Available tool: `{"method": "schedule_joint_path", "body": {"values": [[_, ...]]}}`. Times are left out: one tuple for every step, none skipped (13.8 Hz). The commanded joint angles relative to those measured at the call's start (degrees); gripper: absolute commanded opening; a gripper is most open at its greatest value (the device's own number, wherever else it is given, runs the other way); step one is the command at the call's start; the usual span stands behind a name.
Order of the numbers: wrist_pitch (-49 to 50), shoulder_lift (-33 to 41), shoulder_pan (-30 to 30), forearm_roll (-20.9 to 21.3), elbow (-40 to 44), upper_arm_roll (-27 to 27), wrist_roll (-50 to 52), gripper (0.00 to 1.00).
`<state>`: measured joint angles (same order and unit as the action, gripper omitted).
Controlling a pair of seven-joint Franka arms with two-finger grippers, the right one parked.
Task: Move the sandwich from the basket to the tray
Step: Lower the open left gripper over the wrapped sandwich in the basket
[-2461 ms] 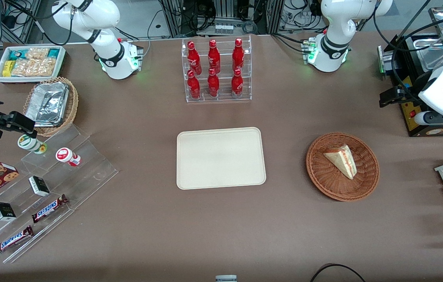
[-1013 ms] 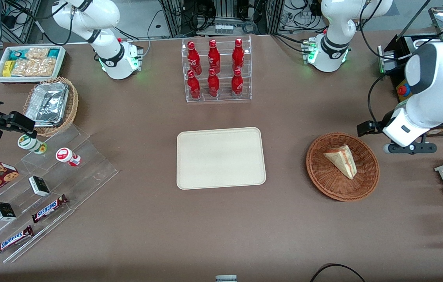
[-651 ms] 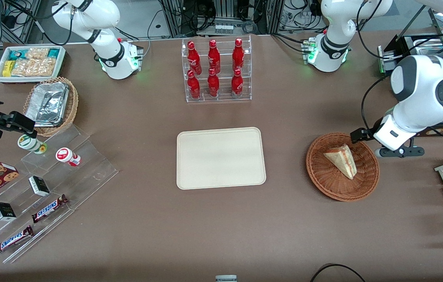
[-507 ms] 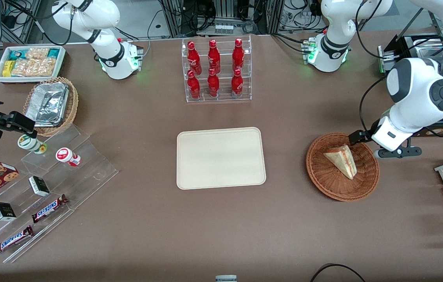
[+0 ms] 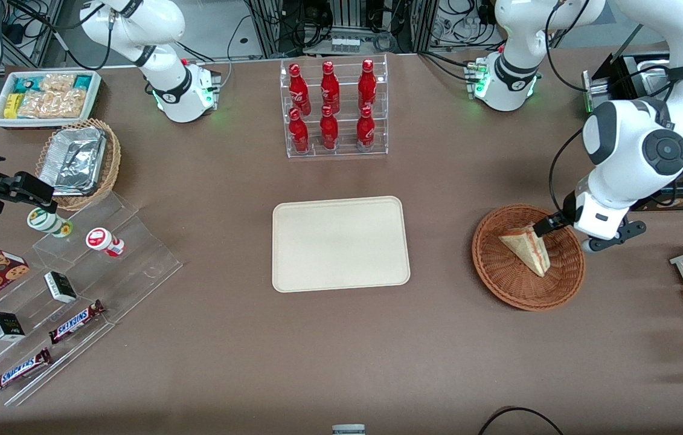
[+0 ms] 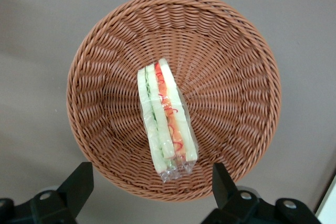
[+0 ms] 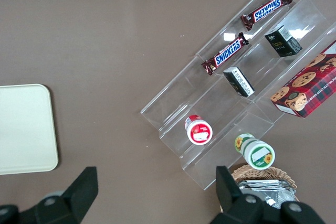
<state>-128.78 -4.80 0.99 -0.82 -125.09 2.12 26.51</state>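
tool [image 6: 151, 192] spread wide, above sandwich [image 6: 165, 124]

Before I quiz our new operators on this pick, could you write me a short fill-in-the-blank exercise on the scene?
1. The small triangular sandwich of pale bread lies in the round reddish-brown wicker ____.
2. The flat rectangular cream-beige tray holds ____ so far.
3. The left arm's gripper hovers above the basket with its fingers ____.
4. The clear rack farther from the front camera than the tray holds ____ red bottles.

Missing words: basket; nothing; open; six
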Motion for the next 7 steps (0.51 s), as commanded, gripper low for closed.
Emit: {"method": "schedule_joint_path", "body": {"values": [[-2.4, -1.2, 0.1, 0.5, -0.3, 0.3, 6.8, 1.00], [-3.0, -2.0, 0.1, 0.1, -0.3, 0.3, 8.8, 1.00], [-3.8, -2.8, 0.1, -1.1, -0.3, 0.3, 10.7, 1.00], [-4.5, -3.5, 0.2, -2.5, -0.3, 0.3, 12.2, 1.00], [-5.2, -4.2, 0.8, -2.8, -0.3, 0.4, 12.3, 1.00], [-5.3, -4.5, 1.3, -2.8, -0.3, 0.3, 12.3, 1.00], [-5.2, -4.6, 1.4, -2.8, -0.2, 0.3, 12.3, 1.00]]}}
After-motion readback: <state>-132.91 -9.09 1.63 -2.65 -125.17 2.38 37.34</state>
